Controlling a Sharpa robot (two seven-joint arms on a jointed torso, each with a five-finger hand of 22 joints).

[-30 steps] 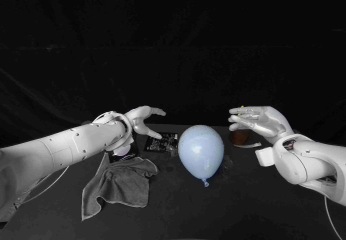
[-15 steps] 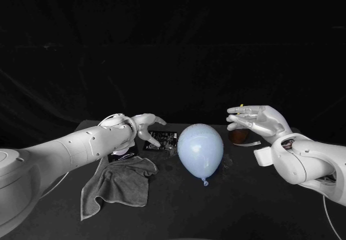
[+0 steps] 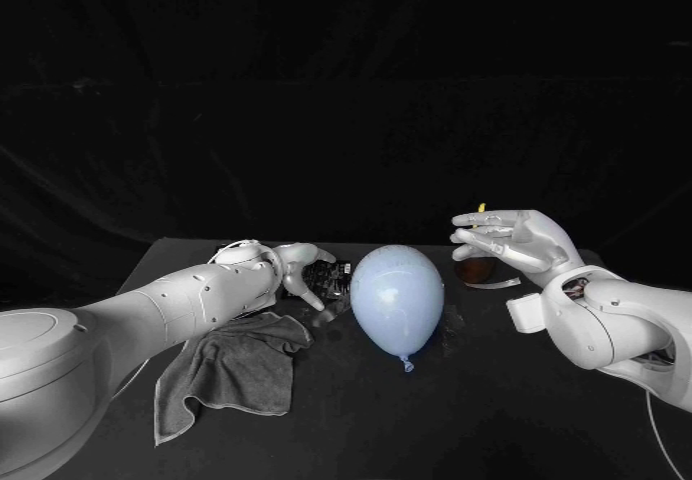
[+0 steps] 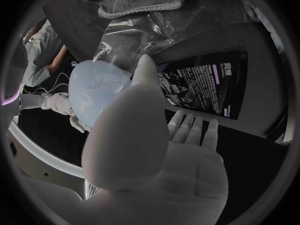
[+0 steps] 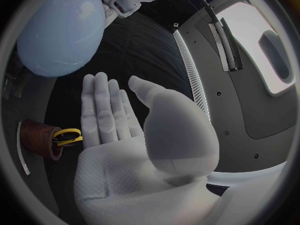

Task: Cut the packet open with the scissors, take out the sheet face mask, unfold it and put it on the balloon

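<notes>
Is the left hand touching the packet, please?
Cannot tell. The left wrist view shows the left hand, fingertips at the packet edge, neither contact nor gap plain.

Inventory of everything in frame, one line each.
Pale blue oval balloon: 1, pale blue, table centre.
Black printed packet: 1, black, flat, left of balloon.
Grey crumpled cloth: 1, grey, nearer, left of balloon.
Brown round holder: 1, brown, right of balloon.
Yellow-handled scissors: 1, yellow, in the holder.
Clear plastic film: 1, clear, beside balloon.
Black table: 1, black, under all.
Left hand: 1, silver, over packet, holds nothing.
Right hand: 1, silver, above holder, holds nothing.
</notes>
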